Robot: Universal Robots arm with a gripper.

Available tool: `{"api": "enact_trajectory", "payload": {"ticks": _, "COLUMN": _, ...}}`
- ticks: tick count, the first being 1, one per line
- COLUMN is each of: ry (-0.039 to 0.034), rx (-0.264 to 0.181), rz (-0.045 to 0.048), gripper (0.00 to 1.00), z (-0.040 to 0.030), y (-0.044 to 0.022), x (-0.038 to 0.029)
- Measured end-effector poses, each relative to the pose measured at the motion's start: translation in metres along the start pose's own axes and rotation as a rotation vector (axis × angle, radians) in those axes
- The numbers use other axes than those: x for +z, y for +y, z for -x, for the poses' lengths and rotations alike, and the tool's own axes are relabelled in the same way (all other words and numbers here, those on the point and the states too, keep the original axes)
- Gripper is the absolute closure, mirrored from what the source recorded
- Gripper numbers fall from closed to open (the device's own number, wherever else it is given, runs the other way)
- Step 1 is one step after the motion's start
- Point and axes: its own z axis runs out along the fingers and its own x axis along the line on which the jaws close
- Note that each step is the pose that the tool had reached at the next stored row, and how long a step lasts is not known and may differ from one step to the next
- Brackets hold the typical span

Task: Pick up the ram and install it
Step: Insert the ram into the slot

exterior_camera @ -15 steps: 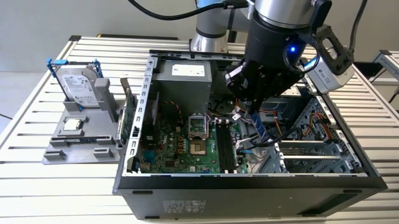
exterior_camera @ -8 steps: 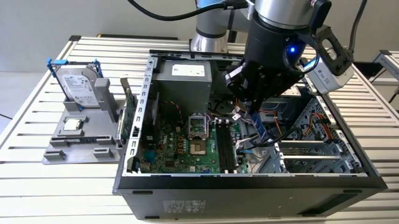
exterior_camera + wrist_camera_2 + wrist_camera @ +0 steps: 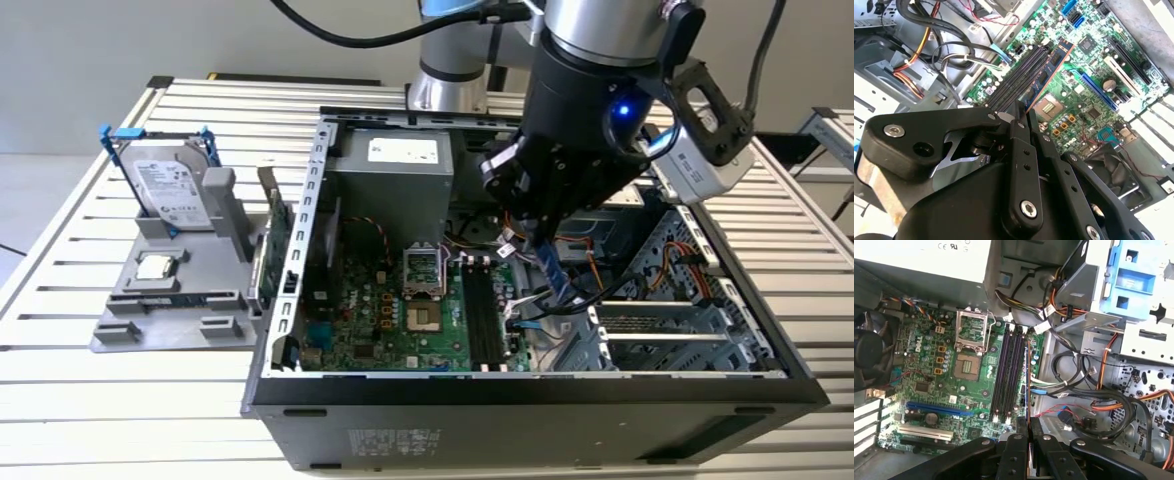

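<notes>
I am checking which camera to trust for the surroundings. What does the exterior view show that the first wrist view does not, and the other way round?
Exterior view, not the first wrist view: the hard drive in its blue frame on a grey holder, and the slatted table.

First wrist view, not the exterior view: the cooling fan, and the ram seen edge-on in the shut pincer.

Both: the motherboard, its black memory slots, the CPU socket and the power supply.
</notes>
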Motion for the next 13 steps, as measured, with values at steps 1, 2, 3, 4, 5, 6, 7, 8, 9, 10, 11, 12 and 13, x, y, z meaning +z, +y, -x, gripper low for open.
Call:
{"api": "enact_trajectory", "payload": {"ticks": 1, "ry": -0.0001, "rx": 0.006, "rz": -0.0003, "gripper": 1.0, "z": 0.0, "y": 0.0, "x": 0.0006}}
{"api": "enact_trajectory", "payload": {"ticks": 2, "ry": -0.0001, "rx": 0.013, "rz": -0.0008, "gripper": 1.0, "z": 0.0001, "y": 0.0001, "x": 0.0013}}
{"api": "enact_trajectory", "payload": {"ticks": 3, "ry": -0.0002, "rx": 0.021, "rz": -0.0013, "gripper": 1.0, "z": 0.0002, "y": 0.0001, "x": 0.0021}}
{"api": "enact_trajectory", "payload": {"ticks": 4, "ry": -0.0003, "rx": 0.029, "rz": -0.0017, "gripper": 1.0, "z": 0.0003, "y": 0.0002, "x": 0.0029}}
{"api": "enact_trajectory", "payload": {"ticks": 5, "ry": -0.0004, "rx": 0.038, "rz": -0.002, "gripper": 1.0, "z": 0.0003, "y": 0.0004, "x": 0.0038}}
{"api": "enact_trajectory", "payload": {"ticks": 6, "ry": -0.0004, "rx": 0.045, "rz": -0.0025, "gripper": 1.0, "z": 0.0004, "y": 0.0005, "x": 0.0045}}
{"api": "enact_trajectory", "payload": {"ticks": 7, "ry": -0.0005, "rx": 0.053, "rz": -0.003, "gripper": 1.0, "z": 0.0006, "y": 0.0006, "x": 0.0053}}
{"api": "enact_trajectory", "payload": {"ticks": 8, "ry": -0.0005, "rx": 0.06, "rz": -0.0034, "gripper": 1.0, "z": 0.0008, "y": 0.0007, "x": 0.0059}}
{"api": "enact_trajectory", "payload": {"ticks": 9, "ry": -0.0003, "rx": 0.067, "rz": -0.0038, "gripper": 1.0, "z": 0.0009, "y": 0.0009, "x": 0.0065}}
{"api": "enact_trajectory", "payload": {"ticks": 10, "ry": 0.0003, "rx": 0.073, "rz": -0.004, "gripper": 1.0, "z": 0.0011, "y": 0.001, "x": 0.0071}}
{"api": "enact_trajectory", "payload": {"ticks": 11, "ry": 0.0014, "rx": 0.078, "rz": -0.0041, "gripper": 1.0, "z": 0.0011, "y": 0.0011, "x": 0.0077}}
{"api": "enact_trajectory", "payload": {"ticks": 12, "ry": 0.0031, "rx": 0.083, "rz": -0.0042, "gripper": 1.0, "z": 0.0012, "y": 0.0012, "x": 0.0082}}
{"api": "enact_trajectory", "payload": {"ticks": 13, "ry": 0.0052, "rx": 0.088, "rz": -0.0042, "gripper": 1.0, "z": 0.0013, "y": 0.0012, "x": 0.0087}}
